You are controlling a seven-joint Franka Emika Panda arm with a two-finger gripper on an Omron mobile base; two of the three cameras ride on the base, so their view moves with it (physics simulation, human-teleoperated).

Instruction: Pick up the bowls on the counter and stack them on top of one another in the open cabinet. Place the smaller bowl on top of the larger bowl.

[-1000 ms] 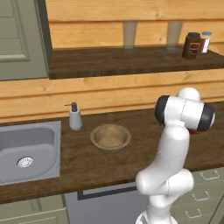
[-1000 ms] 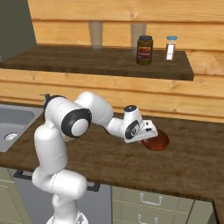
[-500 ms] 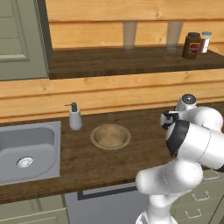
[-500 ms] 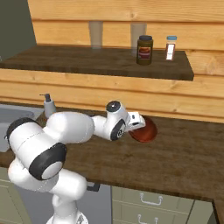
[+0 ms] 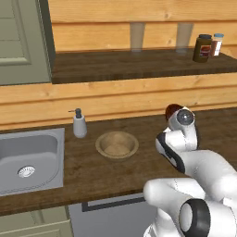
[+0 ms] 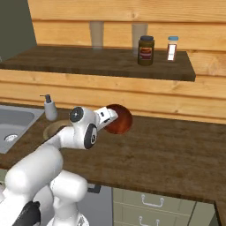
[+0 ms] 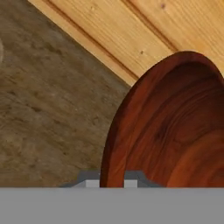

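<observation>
The gripper (image 6: 110, 117) is clamping the rim of the smaller bowl (image 6: 119, 119) and is holding it tilted in the air above the counter (image 6: 176, 154). The larger bowl (image 5: 116, 144) is resting on the counter, right of the soap dispenser (image 5: 79, 124) and the sink (image 5: 28, 159). I judge nothing is stacked yet; both bowls must go into the open cabinet (image 5: 139, 65). A dark jar (image 6: 146, 50) and a small bottle (image 6: 172, 48) are standing at its right end, leaving room.
</observation>
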